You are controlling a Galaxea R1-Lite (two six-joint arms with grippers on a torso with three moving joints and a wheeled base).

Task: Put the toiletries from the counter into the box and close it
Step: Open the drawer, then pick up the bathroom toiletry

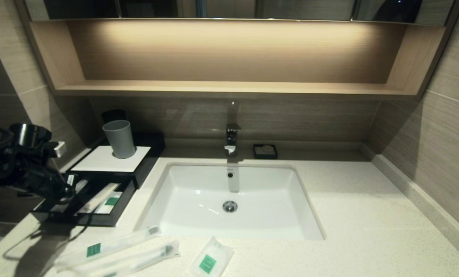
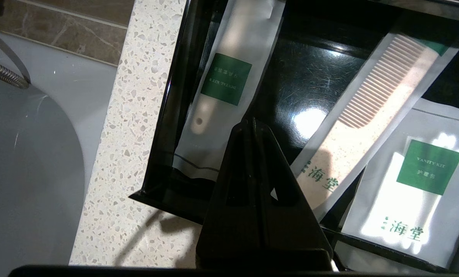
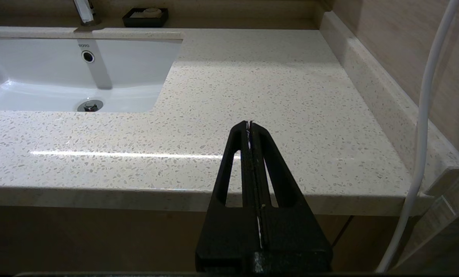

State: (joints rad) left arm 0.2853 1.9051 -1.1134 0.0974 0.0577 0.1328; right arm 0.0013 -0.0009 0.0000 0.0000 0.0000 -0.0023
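Over the open drawer of the box, at the table's left end, we see the left claw pressed together, holding nothing. 2 toothbrush packets and 1 sachet lie before the sink. We see the right claw pressed together, higher than the table top
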